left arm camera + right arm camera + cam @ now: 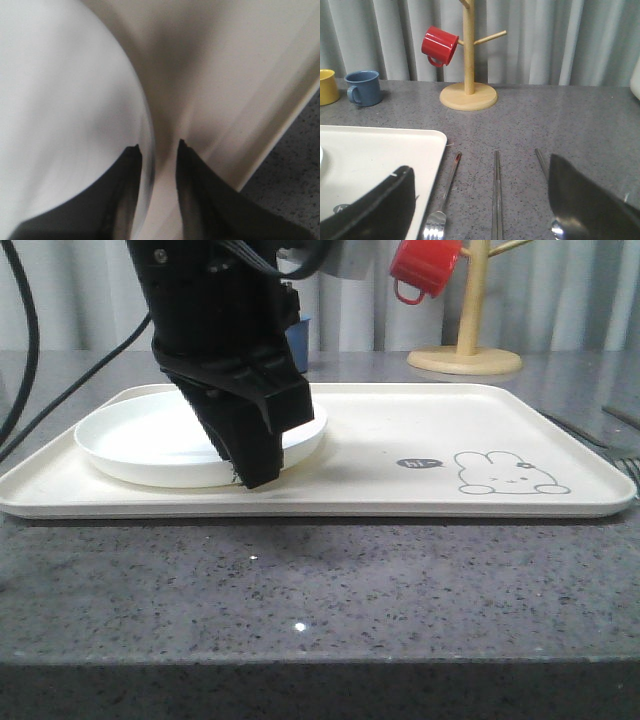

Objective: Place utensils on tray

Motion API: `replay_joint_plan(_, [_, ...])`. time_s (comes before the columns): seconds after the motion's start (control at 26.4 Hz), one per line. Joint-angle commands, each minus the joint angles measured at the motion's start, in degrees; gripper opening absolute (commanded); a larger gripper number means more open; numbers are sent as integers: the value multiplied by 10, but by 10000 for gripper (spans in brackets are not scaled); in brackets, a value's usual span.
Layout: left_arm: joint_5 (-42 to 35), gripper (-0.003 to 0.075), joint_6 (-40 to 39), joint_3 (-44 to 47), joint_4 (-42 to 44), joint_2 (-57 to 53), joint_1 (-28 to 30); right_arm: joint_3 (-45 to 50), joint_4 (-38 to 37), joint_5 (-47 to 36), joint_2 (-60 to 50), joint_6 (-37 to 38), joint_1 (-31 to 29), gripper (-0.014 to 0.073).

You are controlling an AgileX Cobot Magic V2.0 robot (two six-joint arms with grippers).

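The round white plate (150,440) lies on the left part of the cream tray (400,420), which has a bunny drawing. My left gripper (252,478) reaches down to the plate's near right rim. In the left wrist view its fingers (131,165) straddle the plate (60,110) rim, with a gap on the outer side, so the left gripper (157,144) is open. The fork (440,220), chopsticks (496,195) and spoon (556,230) lie side by side on the grey table, right of the tray corner (385,150). My right gripper (480,164) hovers wide open above them, holding nothing.
A wooden mug tree (469,95) with a red mug (439,45) stands behind the utensils. A blue mug (364,87) and a yellow mug (326,86) sit behind the tray. The right half of the tray holds nothing.
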Motion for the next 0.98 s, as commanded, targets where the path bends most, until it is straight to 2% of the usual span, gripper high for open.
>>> replay_joint_plan(0.0, [-5,275,-7,-19,-4,-47,-4,-21,0,-44,9,-5,-3,574])
replay_joint_plan(0.11, [-5,254,-20,-20,-4,-78,13,-21,0,-44,9,-5,-3,574])
replay_joint_plan(0.23, [-4,214,-24,-20,-4,-113,57,-21,0,-44,9,-5,-3,574])
replay_joint_plan(0.53, [19,-13,-39,5,-20,-209,246,-21,0,-44,9,-5,-3,574])
replay_joint_plan(0.64, [13,-19,-39,48,-40,-243,319,-21,0,-44,9,-5,-3,574])
replay_joint_plan(0.8, [-33,-19,-39,130,-56,-302,394,-21,0,-44,9,-5,-3,574])
replay_joint_plan(0.95, [-128,-19,-39,240,-60,-399,410,-21,0,-44,9,-5,-3,574])
